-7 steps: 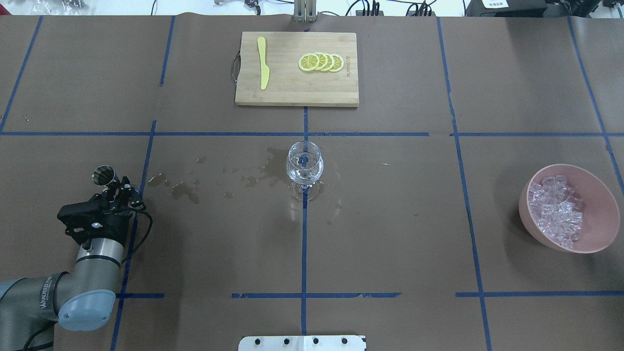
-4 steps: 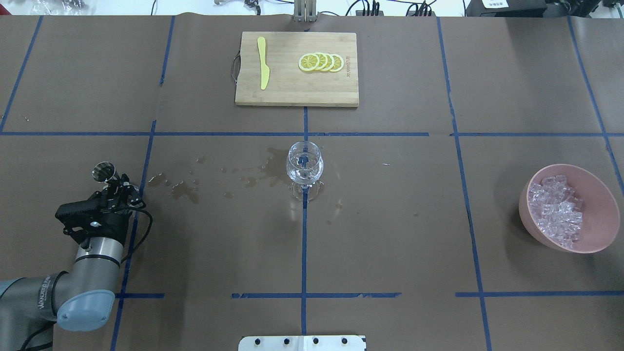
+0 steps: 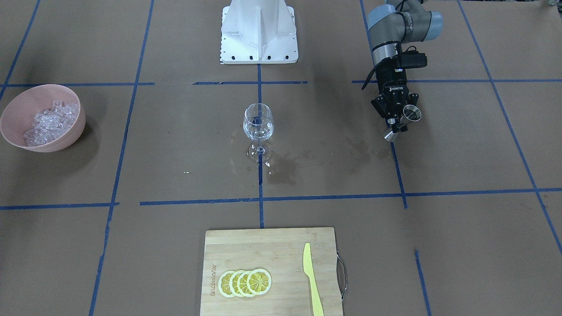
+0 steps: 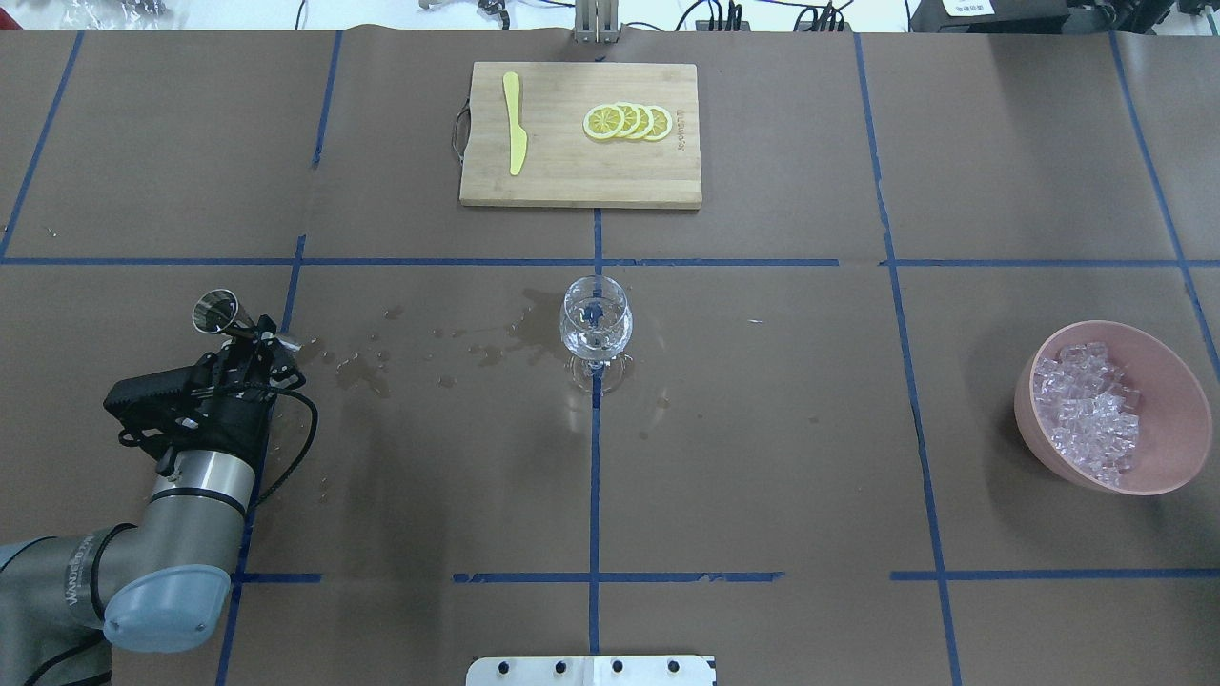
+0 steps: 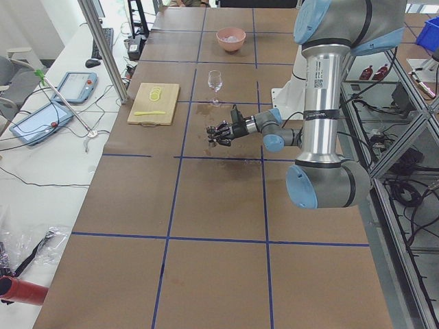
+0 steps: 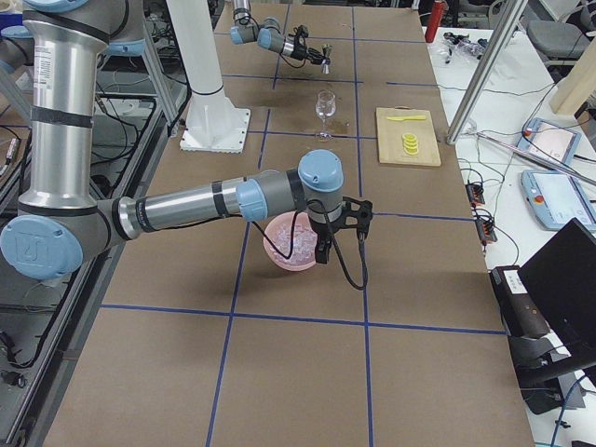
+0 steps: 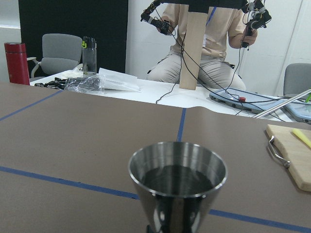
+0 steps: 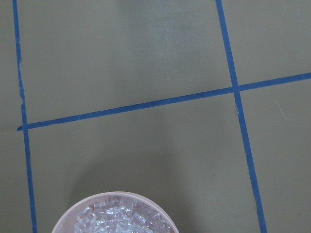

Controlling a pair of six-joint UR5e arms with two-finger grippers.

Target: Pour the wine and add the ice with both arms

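Observation:
My left gripper (image 4: 255,345) is shut on a steel jigger (image 4: 217,312) at the table's left, well left of the wine glass. It also shows in the front view (image 3: 398,122), and the jigger's cup shows at the left wrist view's bottom centre. The wine glass (image 4: 596,319) stands upright at the table's centre with clear liquid in it. The ice (image 4: 1087,410) lies heaped in a pink bowl (image 4: 1177,419) at the right. My right gripper (image 6: 322,250) shows only in the exterior right view, beside the bowl; it is open. The bowl's ice shows at the right wrist view's bottom edge (image 8: 119,219).
Wet stains (image 4: 362,372) mark the paper between the jigger and the glass. A bamboo cutting board (image 4: 579,181) at the far centre carries lemon slices (image 4: 629,122) and a yellow knife (image 4: 516,124). The white pedestal base (image 3: 259,33) stands at the near edge.
My left gripper has carried the jigger a little forward and to the right. The glass, bowl and board have not moved.

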